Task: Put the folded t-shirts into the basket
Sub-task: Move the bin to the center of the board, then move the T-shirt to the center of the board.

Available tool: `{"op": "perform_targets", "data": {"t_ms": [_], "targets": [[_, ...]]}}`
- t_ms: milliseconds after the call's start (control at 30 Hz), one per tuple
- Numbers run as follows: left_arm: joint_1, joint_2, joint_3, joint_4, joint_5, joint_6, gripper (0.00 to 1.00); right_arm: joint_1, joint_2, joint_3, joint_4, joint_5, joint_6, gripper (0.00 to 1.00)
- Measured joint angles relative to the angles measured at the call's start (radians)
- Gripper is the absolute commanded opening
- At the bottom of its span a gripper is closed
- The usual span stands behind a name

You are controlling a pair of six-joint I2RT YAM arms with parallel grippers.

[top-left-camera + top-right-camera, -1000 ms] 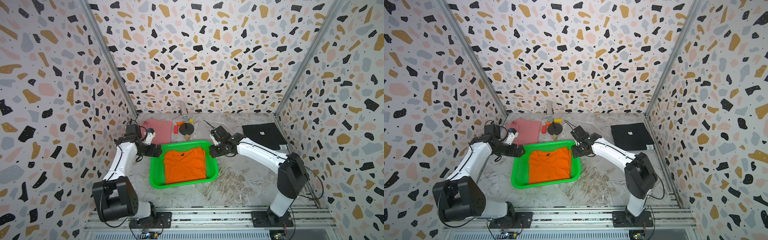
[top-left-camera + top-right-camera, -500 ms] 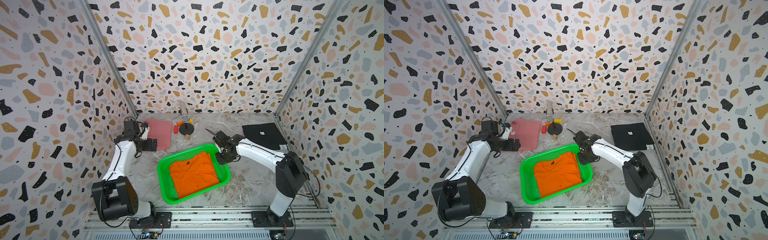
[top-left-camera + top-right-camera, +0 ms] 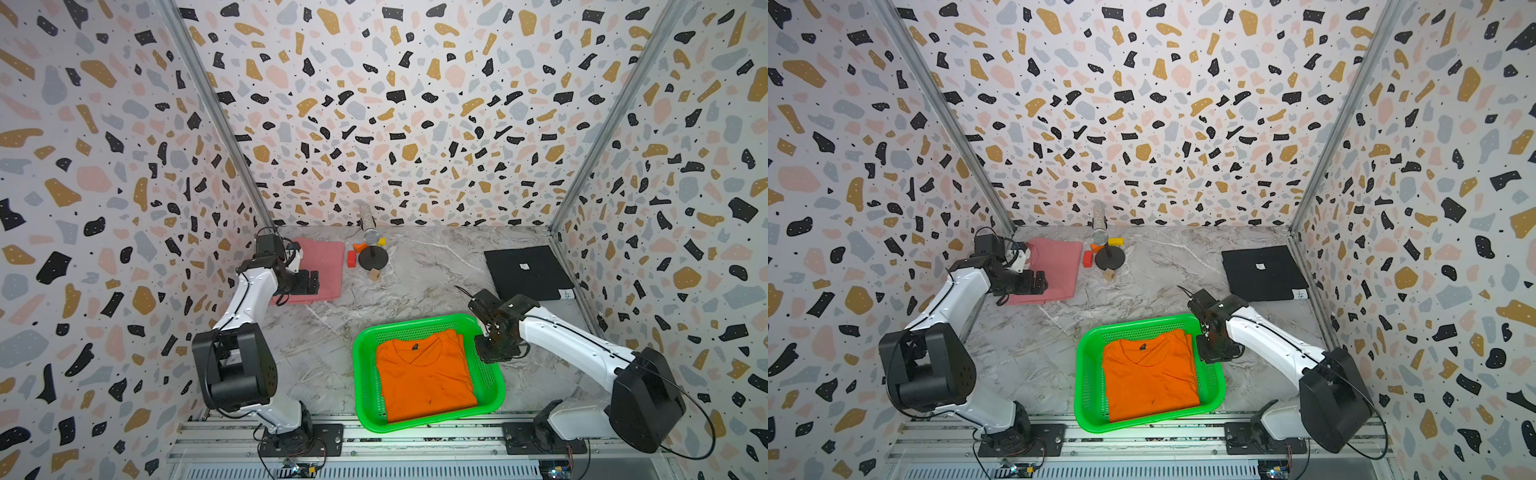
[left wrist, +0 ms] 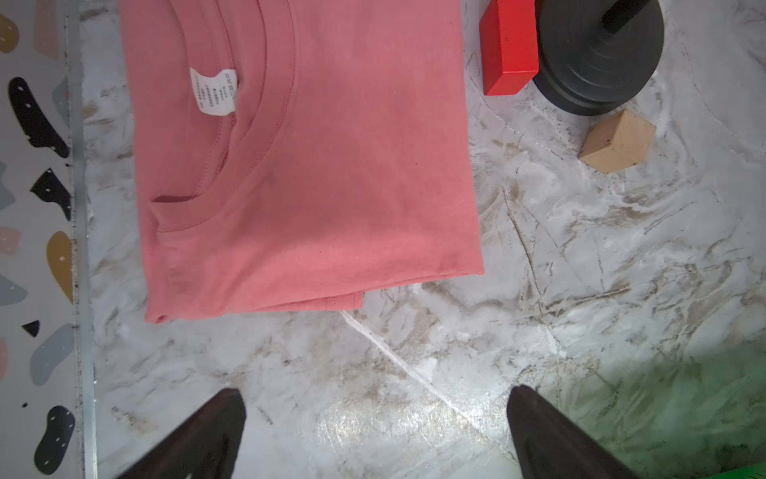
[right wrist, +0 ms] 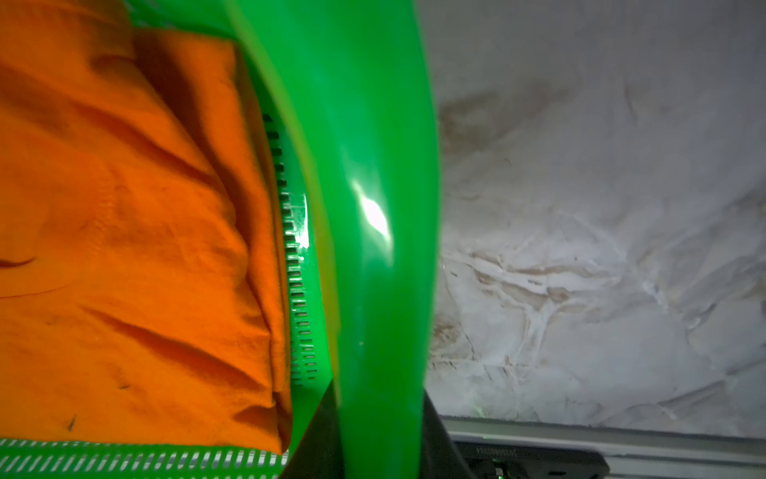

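The green basket [image 3: 360,374] [image 3: 1083,374] sits near the front edge, right of centre, with the orange folded t-shirt [image 3: 424,374] [image 3: 1150,374] [image 5: 124,249] lying flat inside. My right gripper [image 3: 484,351] [image 3: 1204,353] [image 5: 379,419] is shut on the basket's right rim [image 5: 373,166], one finger inside and one outside. The pink t-shirt [image 3: 322,266] [image 3: 1059,266] [image 4: 315,166] lies at the back left. My left gripper [image 3: 311,282] [image 3: 1038,284] [image 4: 375,398] hangs open just off its near edge, holding nothing. The black t-shirt [image 3: 525,272] [image 3: 1260,270] lies at the back right.
A black round stand [image 3: 372,257] [image 4: 601,54] with a glittery rod stands at the back centre, beside the pink shirt. A red block [image 3: 352,259] [image 4: 507,45] and a wooden block [image 3: 375,274] [image 4: 617,141] lie by it. Patterned walls close in three sides.
The right gripper closed on the basket rim and dragged the basket right and toward the front, turning it. The left gripper left the basket and moved back over the pink shirt.
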Motion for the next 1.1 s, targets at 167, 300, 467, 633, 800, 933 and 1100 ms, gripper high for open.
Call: {"op": "perform_targets", "data": {"t_ms": [167, 300, 467, 633, 800, 933, 1100], "targets": [[-0.016, 0.022, 0.012, 0.01, -0.001, -0.012, 1.0, -0.032, -0.031, -0.012, -0.017, -0.001, 0.025, 0.25], [-0.02, 0.022, 0.013, 0.013, -0.001, -0.012, 1.0, -0.051, -0.029, -0.019, -0.016, -0.021, 0.044, 0.27], [-0.022, 0.022, 0.012, 0.019, -0.001, -0.012, 1.0, -0.067, -0.029, -0.02, -0.018, -0.019, 0.061, 0.4], [-0.022, 0.022, 0.013, 0.023, -0.002, -0.011, 1.0, -0.072, -0.046, 0.013, -0.037, -0.027, 0.064, 0.52], [-0.037, 0.036, 0.012, 0.066, -0.034, 0.055, 1.0, -0.074, -0.081, 0.16, -0.077, 0.012, 0.023, 0.54], [-0.073, 0.145, 0.086, 0.072, -0.093, 0.131, 1.0, -0.076, -0.098, 0.298, -0.089, 0.061, -0.075, 0.52], [-0.09, 0.325, 0.205, 0.073, -0.17, 0.179, 1.0, -0.076, -0.076, 0.424, -0.026, 0.033, -0.177, 0.51]]}}
